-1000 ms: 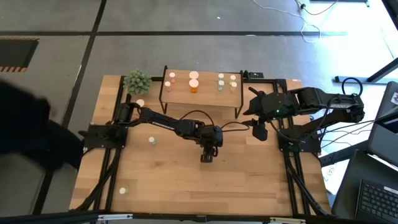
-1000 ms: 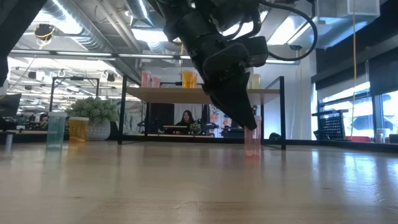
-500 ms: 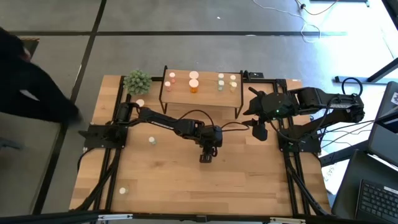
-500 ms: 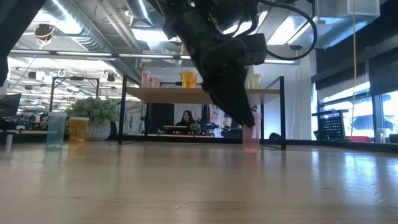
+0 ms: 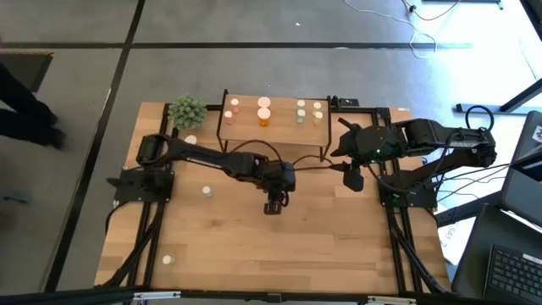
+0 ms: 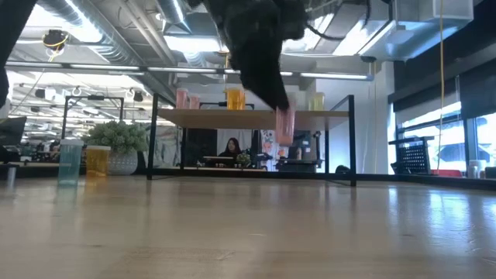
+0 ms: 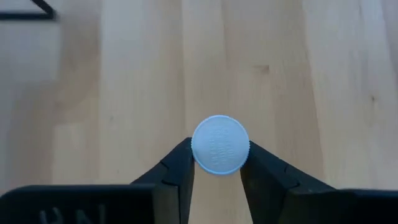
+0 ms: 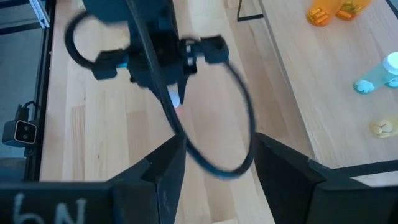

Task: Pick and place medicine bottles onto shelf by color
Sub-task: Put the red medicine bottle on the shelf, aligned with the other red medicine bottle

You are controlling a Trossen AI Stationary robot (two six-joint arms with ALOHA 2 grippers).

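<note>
clamped between the left gripper (image 7: 217, 163)'s two dark fingers (image 7: 177, 169) is a small pink-red cylindrical medicine bottle with a pale round cap (image 7: 220, 144); the jaws sit narrow, pressing on opposite sides just under the cap rim, and the wrist view looks straight down onto the ribbed cap with bare tabletop below it. from table height the pink bottle (image 6: 284, 125) hangs clear of the large light wooden tabletop (image 6: 248, 225), in front of the low light-wood shelf on a thin black metal frame (image 6: 256, 118), roughly level with its board. from above, that gripper (image 5: 273, 204) is over the middle of the table, near the shelf's (image 5: 275, 131) front edge but not over it. the bottle looks light, rigid plastic with a smooth round body, so it could twist or slip in a two-point pinch; a hold high on the body just below the cap, as it is taken now, seems sensible, with gentle motion. pink bottles (image 5: 232, 110) already stand at the shelf's left end, so that is likely where this one belongs. the right gripper (image 5: 353, 179) waits beside the shelf's right end, fingers apart and holding nothing.
</note>
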